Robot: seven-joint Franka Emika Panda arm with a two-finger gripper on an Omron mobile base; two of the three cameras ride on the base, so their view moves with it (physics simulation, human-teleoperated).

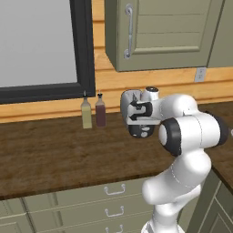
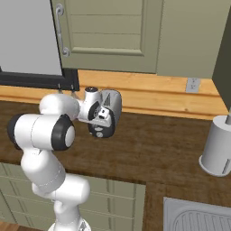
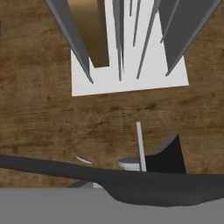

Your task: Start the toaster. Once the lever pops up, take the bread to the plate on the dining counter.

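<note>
The white-silver toaster stands on the wood countertop with handled drawers. My gripper is pressed right up against it, the hand covering much of its near side. In the hand view I look straight down into the toaster's slots, and a brown bread slice stands in the left slot. One dark fingertip rises at the bottom, behind a dark curved edge. I cannot tell whether the fingers are open or shut. The lever is hidden. Plate and dining counter are out of view.
Two bottles stand by the wall left of the toaster, under a dark-framed window. A grey cylinder stands at the right, and a sink lies in front of it. Green wall cabinets hang above.
</note>
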